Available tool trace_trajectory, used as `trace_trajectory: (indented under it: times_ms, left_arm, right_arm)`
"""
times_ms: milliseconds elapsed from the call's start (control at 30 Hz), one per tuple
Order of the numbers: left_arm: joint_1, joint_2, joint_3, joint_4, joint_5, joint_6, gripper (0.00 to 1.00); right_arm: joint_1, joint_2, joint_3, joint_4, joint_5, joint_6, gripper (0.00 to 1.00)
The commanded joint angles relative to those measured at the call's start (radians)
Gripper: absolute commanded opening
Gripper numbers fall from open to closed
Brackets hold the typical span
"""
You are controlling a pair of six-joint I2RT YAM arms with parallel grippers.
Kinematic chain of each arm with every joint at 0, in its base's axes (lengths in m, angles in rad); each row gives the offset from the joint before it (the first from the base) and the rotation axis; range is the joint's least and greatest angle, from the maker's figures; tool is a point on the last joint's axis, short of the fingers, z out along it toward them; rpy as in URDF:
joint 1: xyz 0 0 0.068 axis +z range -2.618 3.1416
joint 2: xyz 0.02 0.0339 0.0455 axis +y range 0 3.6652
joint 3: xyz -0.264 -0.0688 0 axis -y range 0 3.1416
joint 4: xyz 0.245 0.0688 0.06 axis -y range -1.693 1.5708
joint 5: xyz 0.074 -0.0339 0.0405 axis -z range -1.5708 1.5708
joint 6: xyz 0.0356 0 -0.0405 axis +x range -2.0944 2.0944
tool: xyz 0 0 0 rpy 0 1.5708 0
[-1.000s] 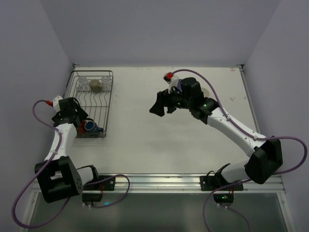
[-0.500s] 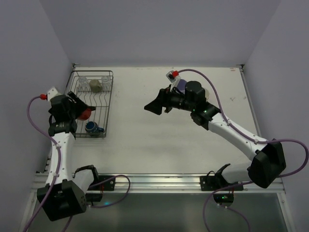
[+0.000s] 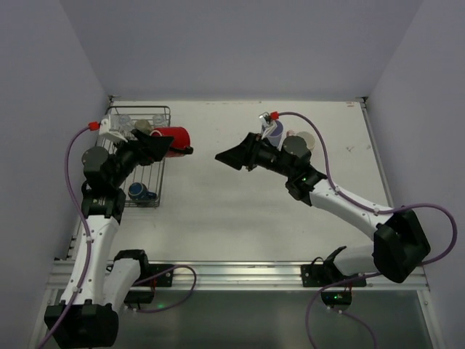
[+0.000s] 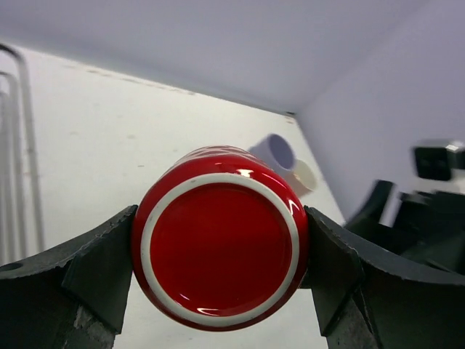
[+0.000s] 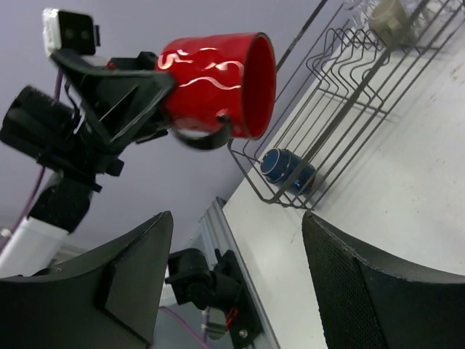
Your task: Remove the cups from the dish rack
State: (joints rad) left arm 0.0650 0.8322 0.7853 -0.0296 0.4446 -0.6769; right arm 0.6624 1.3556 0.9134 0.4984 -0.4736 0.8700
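Gripping noted: left hand (image 4: 221,254) is clamped on the red mug (image 5: 218,80), one dark finger pressed to each side of its round wall. Mug is glossy red ceramic with raised wavy lines on the wall and a white ring round the flat base. It is held on its side in the air, base toward the left wrist, open mouth toward the right hand (image 5: 232,291), handle underneath.

From above, the mug hangs over the right edge of the dish rack (image 3: 139,108) – thin dark wire, rows of looped tines – well apart from the right hand, whose fingers stand apart with nothing between them.

In rack:
- dark blue cup (image 3: 139,193), near end
- beige-olive mug (image 3: 143,128) between two clear glasses (image 3: 123,122), far end

On the white table (image 3: 218,218), behind the right arm: lavender tumbler (image 3: 274,132) and pale pink mug (image 3: 301,142).
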Motion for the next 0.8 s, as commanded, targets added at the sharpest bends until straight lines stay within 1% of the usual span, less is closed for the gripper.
trace_trajectory:
  times_ms: [0, 33, 133, 167, 267, 333, 467, 633, 767]
  left_arm:
    - [-0.034, -0.054, -0.075, 0.37, 0.256, -0.151, 0.04]
    - [-0.037, -0.064, -0.104, 0.399, 0.291, -0.18, 0.04]
    - [-0.054, -0.09, -0.13, 0.453, 0.334, -0.197, 0.04]
    - [-0.089, -0.117, -0.144, 0.476, 0.348, -0.207, 0.03]
    - [-0.106, -0.16, -0.178, 0.496, 0.367, -0.225, 0.03]
    - [-0.114, -0.176, -0.202, 0.508, 0.382, -0.239, 0.03]
    - [-0.126, -0.194, -0.251, 0.586, 0.402, -0.302, 0.03]
    - [-0.148, -0.194, -0.274, 0.586, 0.399, -0.299, 0.03]
    - [-0.159, -0.188, -0.294, 0.588, 0.387, -0.293, 0.03]
  right_arm:
    - [0.029, -0.053, -0.057, 0.123, 0.137, 0.144, 0.74]
    - [0.043, -0.059, -0.086, 0.138, 0.156, 0.162, 0.75]
    - [0.06, -0.075, -0.131, 0.184, 0.19, 0.216, 0.75]
    - [0.066, -0.084, -0.151, 0.23, 0.188, 0.245, 0.75]
    - [0.08, -0.096, -0.168, 0.281, 0.167, 0.261, 0.75]
    - [0.094, -0.093, -0.156, 0.29, 0.147, 0.265, 0.75]
    - [0.115, -0.066, -0.12, 0.296, 0.113, 0.274, 0.75]
    - [0.141, -0.021, -0.073, 0.351, 0.05, 0.282, 0.71]
    - [0.158, -0.006, -0.084, 0.413, 0.047, 0.284, 0.66]
